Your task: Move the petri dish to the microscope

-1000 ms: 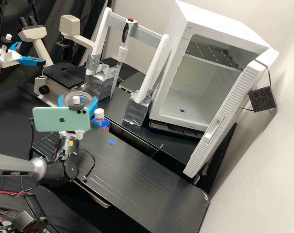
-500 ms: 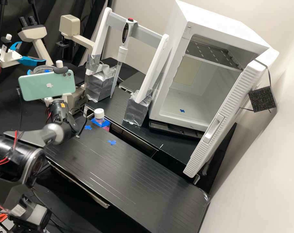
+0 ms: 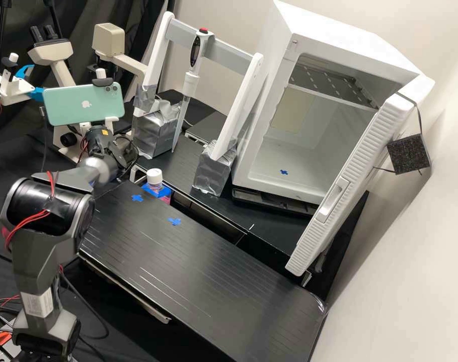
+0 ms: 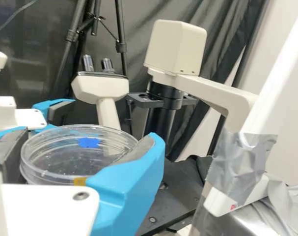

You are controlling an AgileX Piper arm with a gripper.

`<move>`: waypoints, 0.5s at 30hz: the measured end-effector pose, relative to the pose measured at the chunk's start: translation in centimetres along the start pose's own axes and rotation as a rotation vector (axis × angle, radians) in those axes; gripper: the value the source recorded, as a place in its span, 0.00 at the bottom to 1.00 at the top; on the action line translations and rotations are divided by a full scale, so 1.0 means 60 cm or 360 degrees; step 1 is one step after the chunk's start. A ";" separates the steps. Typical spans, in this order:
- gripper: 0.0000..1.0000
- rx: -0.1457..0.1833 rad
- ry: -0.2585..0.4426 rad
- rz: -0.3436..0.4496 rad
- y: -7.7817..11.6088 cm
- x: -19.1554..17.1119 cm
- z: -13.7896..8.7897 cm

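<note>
The claw (image 3: 84,129) was closed around one petri dish (image 4: 60,160), its two fingers pinching the round wall from opposite sides. The dish was clear, smooth and shiny, with rings at its rim, specks across it, one piece of blue tape (image 4: 90,142) and a small amber patch near one finger.

Beyond the claw stood one microscope (image 4: 100,88), its painted shell a matte cream, with two dark tubular eyepieces, one boxy lamp housing (image 4: 176,49) and a flat black stage (image 4: 173,196). The dish was up in the grip, apart from that stage.

Mounted at the claw was one mint-green phone (image 3: 83,104), glossy and round-cornered, a small logo on its back.

To the claw's right in the high view, one slim pipette (image 3: 191,83) with a red top hung in a stand (image 3: 239,108) with two white uprights, their two blocky feet wrapped in creased silver tape. Nearer than the stand was one white-capped bottle (image 3: 154,176); two blue tape crosses (image 3: 174,221) marked the black, finely lined bench (image 3: 214,266). Farther right of the claw stood one white incubator (image 3: 244,166), its ribbed door (image 3: 360,171) open, with one slotted metal shelf (image 3: 334,85), a third blue cross (image 3: 284,172) inside and one rough black foam block (image 3: 409,154) strapped to the door.
</note>
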 end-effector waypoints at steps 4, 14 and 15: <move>0.00 -0.0007 0.0005 0.0004 0.004 0.010 0.000; 0.00 0.0065 0.0012 -0.0004 0.000 0.093 0.012; 0.00 0.0090 0.0001 -0.0006 -0.004 0.103 0.016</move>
